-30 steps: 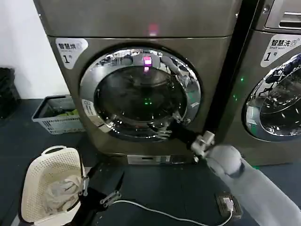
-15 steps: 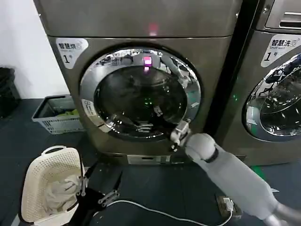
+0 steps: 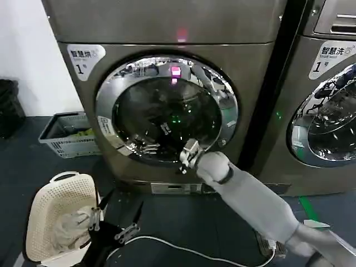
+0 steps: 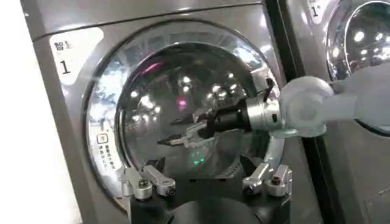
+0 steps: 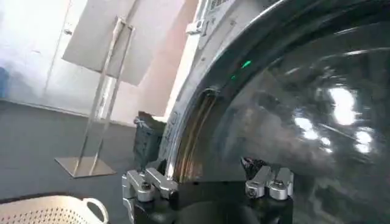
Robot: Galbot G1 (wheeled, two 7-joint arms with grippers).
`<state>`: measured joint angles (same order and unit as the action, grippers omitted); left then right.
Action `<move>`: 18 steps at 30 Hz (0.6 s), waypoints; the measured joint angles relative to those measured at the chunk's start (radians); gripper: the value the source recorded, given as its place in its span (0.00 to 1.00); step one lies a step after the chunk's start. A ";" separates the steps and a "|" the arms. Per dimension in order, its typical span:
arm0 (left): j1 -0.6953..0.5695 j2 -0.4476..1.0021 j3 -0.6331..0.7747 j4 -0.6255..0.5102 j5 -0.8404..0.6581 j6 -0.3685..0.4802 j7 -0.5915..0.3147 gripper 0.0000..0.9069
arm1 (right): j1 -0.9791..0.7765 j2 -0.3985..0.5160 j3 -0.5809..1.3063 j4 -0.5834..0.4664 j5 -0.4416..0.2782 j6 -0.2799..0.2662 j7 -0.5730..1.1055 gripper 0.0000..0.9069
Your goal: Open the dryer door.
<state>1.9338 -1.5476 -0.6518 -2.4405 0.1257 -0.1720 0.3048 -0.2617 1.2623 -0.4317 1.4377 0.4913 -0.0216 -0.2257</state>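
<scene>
the right gripper (image 3: 164, 135) reaches in front of the dryer door (image 3: 167, 111) glass with fingers spread, grasping nothing. the left gripper (image 3: 111, 222) waits low, open.

bronze-grey dryer (image 3: 167, 33), chrome-ringed dark door (image 3: 167, 111), cream basket (image 3: 55, 214)

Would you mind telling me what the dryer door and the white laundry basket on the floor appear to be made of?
The dryer door looks like dark tinted glass, or possibly clear plastic, set in a chrome-finished ring: the pane mirrors lights, and the rim gives bright warped reflections. The white laundry basket looks like matte moulded plastic, judging by its regular perforated walls and moulded handle.
</scene>
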 joint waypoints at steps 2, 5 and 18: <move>0.000 -0.001 -0.003 -0.001 -0.002 0.000 0.000 1.00 | 0.010 0.016 -0.007 -0.014 0.000 0.000 -0.001 1.00; 0.001 -0.005 -0.008 -0.004 -0.003 0.000 0.000 1.00 | 0.021 0.041 -0.014 -0.035 0.000 0.000 -0.002 1.00; 0.019 -0.018 -0.032 -0.036 -0.010 -0.001 0.001 1.00 | 0.063 0.131 -0.040 -0.134 -0.015 0.013 -0.021 1.00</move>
<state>1.9529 -1.5656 -0.6836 -2.4763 0.1159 -0.1732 0.3057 -0.1991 1.3935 -0.4715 1.3039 0.4761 -0.0081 -0.2463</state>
